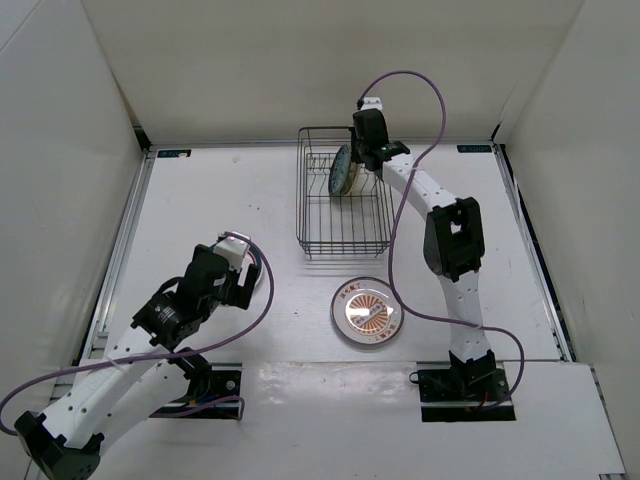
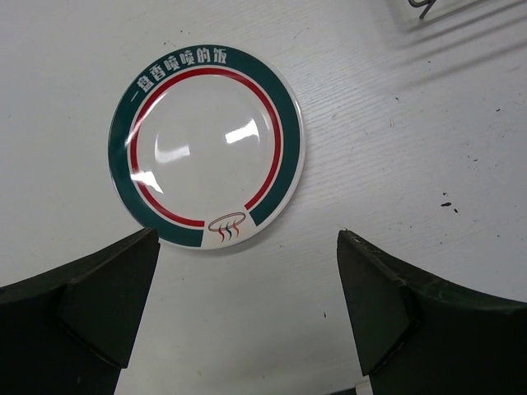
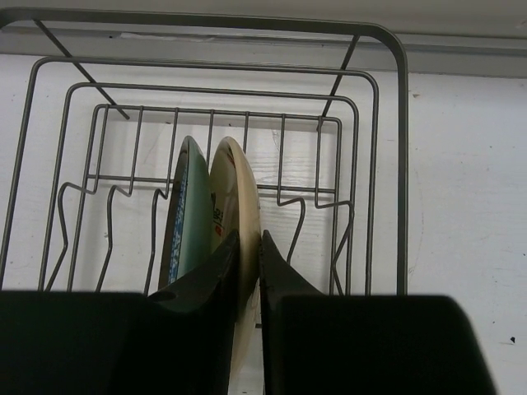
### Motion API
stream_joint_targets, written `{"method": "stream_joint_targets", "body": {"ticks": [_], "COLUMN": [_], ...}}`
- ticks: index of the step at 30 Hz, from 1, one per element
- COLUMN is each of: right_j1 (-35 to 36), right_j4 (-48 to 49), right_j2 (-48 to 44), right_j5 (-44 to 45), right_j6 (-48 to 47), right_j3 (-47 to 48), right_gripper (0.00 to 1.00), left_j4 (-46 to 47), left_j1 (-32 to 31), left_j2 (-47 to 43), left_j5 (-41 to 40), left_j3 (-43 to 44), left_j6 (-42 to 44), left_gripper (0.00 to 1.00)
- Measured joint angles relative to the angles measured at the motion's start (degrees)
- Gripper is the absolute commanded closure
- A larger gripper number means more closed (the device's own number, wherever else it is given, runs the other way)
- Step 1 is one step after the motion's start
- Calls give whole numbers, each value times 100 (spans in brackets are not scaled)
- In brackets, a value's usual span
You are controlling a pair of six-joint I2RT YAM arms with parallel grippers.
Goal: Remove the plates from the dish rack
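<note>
Our right gripper (image 3: pixel 249 247) pinches the cream plate (image 3: pixel 235 185) by its rim, mid dish rack (image 3: pixel 401 164). The teal plate (image 3: pixel 186 206) is just left, with free slots right. Our left gripper (image 2: pixel 247 240) gapes wide and empty by the green-rimmed plate (image 2: pixel 206 144).

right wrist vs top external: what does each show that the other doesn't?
Right wrist only: a close view of two plates on edge in the dish rack, a teal plate beside a cream plate, with the right hand pinching the cream one's rim. Top external only: the sunburst plate flat on the table, and the left arm. Both: dish rack, the two plates in it, right hand.
</note>
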Motion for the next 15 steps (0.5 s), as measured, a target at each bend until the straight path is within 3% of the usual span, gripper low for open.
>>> {"method": "stream_joint_targets", "body": {"ticks": [15], "right_j1": [127], "right_j4": [2], "right_j2": [-4], "right_j5": [350], "right_j6": [-136], "right_j3": [0], "right_gripper": [99], "left_j4": [-2], "left_j1": [0], "left_j2": [-87], "left_j5": [-50], "left_j3": [0], "left_j6": [2], "left_gripper": [1]}}
